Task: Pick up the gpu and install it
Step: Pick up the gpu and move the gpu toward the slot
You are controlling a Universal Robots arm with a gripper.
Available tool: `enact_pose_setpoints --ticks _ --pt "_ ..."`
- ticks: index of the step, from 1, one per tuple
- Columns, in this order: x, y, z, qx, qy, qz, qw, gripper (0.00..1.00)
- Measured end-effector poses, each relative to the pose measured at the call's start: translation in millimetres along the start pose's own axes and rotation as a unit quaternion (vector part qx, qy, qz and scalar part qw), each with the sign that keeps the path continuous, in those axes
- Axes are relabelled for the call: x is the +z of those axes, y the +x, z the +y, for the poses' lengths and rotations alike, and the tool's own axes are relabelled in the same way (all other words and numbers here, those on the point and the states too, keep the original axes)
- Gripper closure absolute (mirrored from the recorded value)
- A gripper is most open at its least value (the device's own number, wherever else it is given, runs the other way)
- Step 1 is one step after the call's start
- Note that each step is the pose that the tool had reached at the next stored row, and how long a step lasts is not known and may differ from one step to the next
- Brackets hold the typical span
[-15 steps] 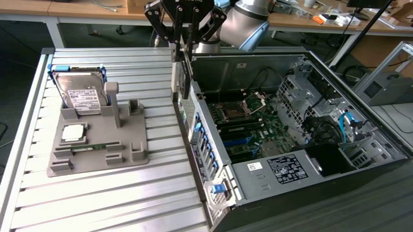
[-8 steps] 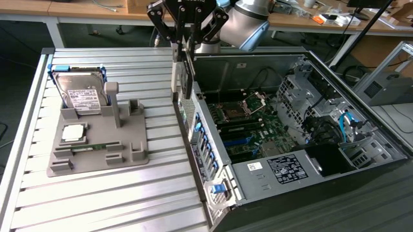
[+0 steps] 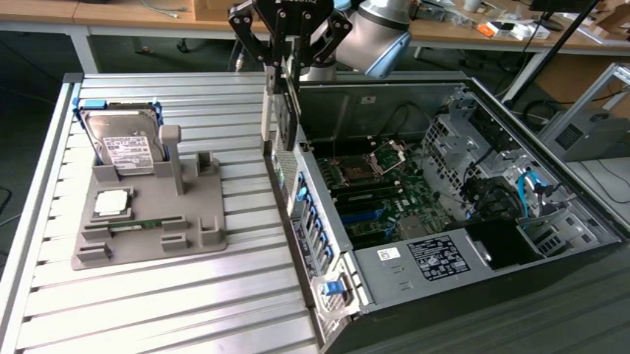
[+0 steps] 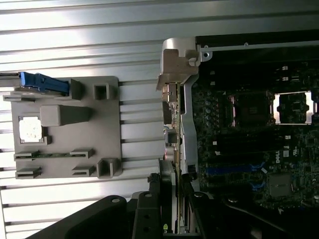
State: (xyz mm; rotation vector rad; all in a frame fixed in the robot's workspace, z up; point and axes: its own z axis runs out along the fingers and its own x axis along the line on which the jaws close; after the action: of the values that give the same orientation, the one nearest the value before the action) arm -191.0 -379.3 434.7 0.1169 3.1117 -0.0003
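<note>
Ribbed aluminium tabletop [image 3: 158, 295], cluttered workbenches behind it, and your gripper [image 3: 283, 72] is up at the back with its jaws pinched on the gpu [image 3: 282, 118]. You've got the card by its upper long edge, so it's held level. It's edge-on to the exterior camera, which means you only get a thin dark strip and no look at its face.

It's right over the rear wall of the open computer case [image 3: 551, 169], on the exterior view's left side of the case. Can't tell if the lower edge touches that wall or hangs just clear of it.

In the wrist view the fingers [image 4: 155, 191] cover the held part. The card runs away from them as a thin edge out to its silver bracket [image 4: 178, 57], lined up along the case edge beside the motherboard [image 4: 239, 149]. The arm is cut off by the frame edge in the exterior view.

Well off toward the exterior view's left sits the grey parts holder [image 3: 202, 214]. The hard drive [image 3: 123, 144] is standing in it, and a memory stick [image 3: 147, 223] lies in its slot, half hidden by the clips.
</note>
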Motion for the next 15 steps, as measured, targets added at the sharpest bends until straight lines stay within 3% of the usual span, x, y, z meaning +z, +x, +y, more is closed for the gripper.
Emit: enact_pose_setpoints --ticks 15 --pt "0.2 -8.4 0.5 0.000 0.0000 0.0000 1.0000 0.73"
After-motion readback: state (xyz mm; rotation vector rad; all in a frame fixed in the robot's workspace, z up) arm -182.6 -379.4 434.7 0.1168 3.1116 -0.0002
